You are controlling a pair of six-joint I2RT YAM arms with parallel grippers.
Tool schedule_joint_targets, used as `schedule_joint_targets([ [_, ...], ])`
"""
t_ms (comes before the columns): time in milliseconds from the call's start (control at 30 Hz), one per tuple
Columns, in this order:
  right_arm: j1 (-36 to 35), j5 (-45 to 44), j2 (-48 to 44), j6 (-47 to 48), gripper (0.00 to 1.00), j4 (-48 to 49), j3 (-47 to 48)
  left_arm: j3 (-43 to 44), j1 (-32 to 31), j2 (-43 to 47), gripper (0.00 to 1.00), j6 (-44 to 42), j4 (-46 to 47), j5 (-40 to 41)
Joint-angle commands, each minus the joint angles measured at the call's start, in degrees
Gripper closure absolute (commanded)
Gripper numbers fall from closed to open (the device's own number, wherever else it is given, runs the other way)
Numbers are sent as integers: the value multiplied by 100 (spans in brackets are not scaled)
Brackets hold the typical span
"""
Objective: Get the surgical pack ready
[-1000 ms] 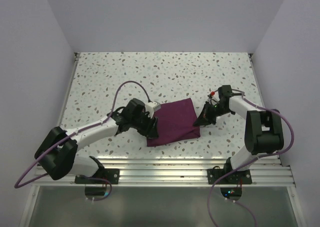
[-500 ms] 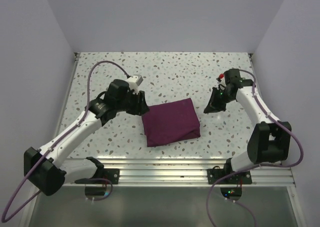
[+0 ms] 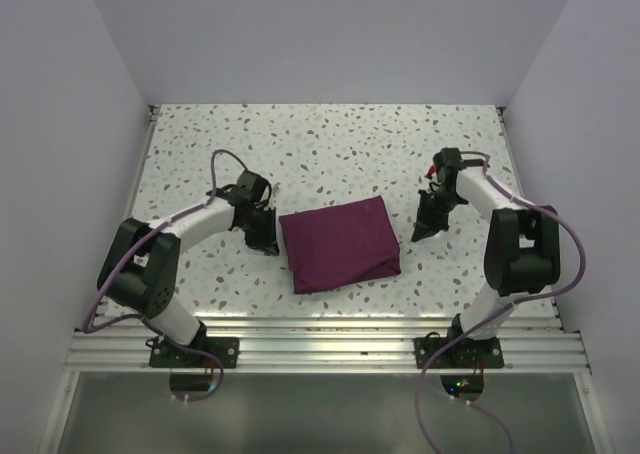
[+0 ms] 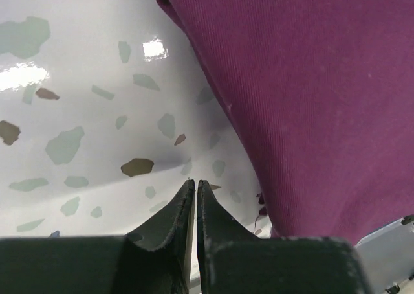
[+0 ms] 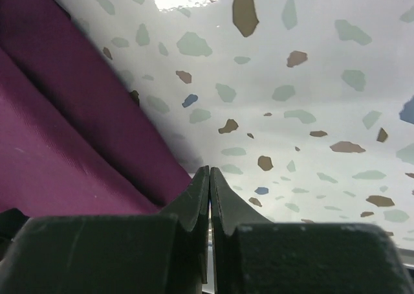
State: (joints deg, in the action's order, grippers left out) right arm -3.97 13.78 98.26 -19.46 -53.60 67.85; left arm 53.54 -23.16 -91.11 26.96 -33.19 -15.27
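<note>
Surgical pack (image 3: 340, 242) is seen folded, judged near done; left gripper (image 4: 195, 185) and right gripper (image 5: 209, 172) jaws are pressed together, empty.

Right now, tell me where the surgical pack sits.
Top view: the folded maroon surgical pack lies near the centre, between the left tool and the right tool, held by neither.

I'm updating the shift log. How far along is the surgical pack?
Looks done: the maroon cloth lies folded into a rectangular bundle on the table, nothing loose showing beside it. In hand: nothing; the left tool and right tool are shut and empty, flanking the bundle without gripping it. Left: at most a final tuck or retreat; the contents are hidden.
</note>
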Motion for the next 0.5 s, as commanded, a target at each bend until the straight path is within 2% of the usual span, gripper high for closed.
schedule_joint_targets([
  [0, -235, 54, 97, -92, 99, 367, -114, 218, 22, -257, 91, 99, 392, -327],
  [267, -736, 37, 712, -259, 100, 763, -80, 912, 22, -1276, 93, -85, 551, -574],
  [467, -1018, 133, 1380, -382, 100, 694, 746, 1703, 30, -1918, 92, -226, 384, -688],
])
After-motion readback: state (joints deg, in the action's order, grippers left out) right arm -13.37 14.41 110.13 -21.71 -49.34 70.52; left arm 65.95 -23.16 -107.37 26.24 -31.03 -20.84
